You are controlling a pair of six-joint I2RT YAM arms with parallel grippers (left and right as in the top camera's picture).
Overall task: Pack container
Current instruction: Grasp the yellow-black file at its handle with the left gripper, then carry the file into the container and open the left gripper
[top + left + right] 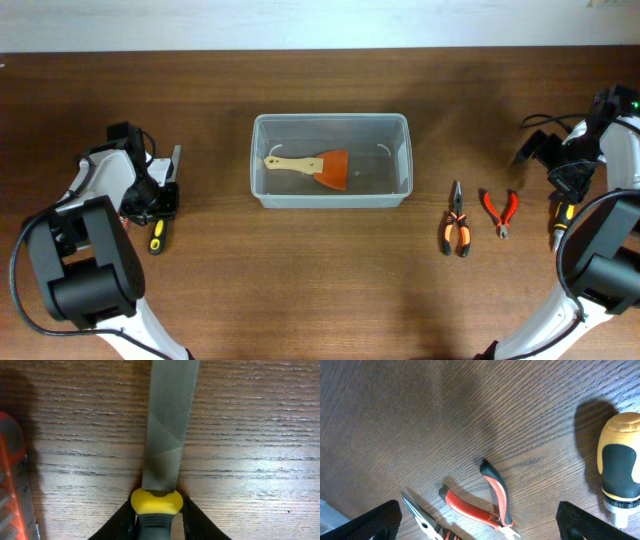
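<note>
The clear plastic container [330, 185] stands mid-table and holds a scraper [318, 166] with a wooden handle and an orange blade. A flat file [167, 425] with a yellow and black handle [157, 236] lies on the table at the left. My left gripper [158, 522] sits around the handle just behind the yellow collar, its fingers closing on both sides. It also shows in the overhead view [162, 197]. My right gripper [485, 527] is wide open and empty above the red cutters [485, 502], at the far right [540, 150].
Orange-handled long-nose pliers [457, 228], red cutters [500, 212] and a yellow and black screwdriver [559, 224] lie right of the container. The screwdriver handle [620, 460] is near my right finger. An orange and grey object [11, 485] lies beside the file.
</note>
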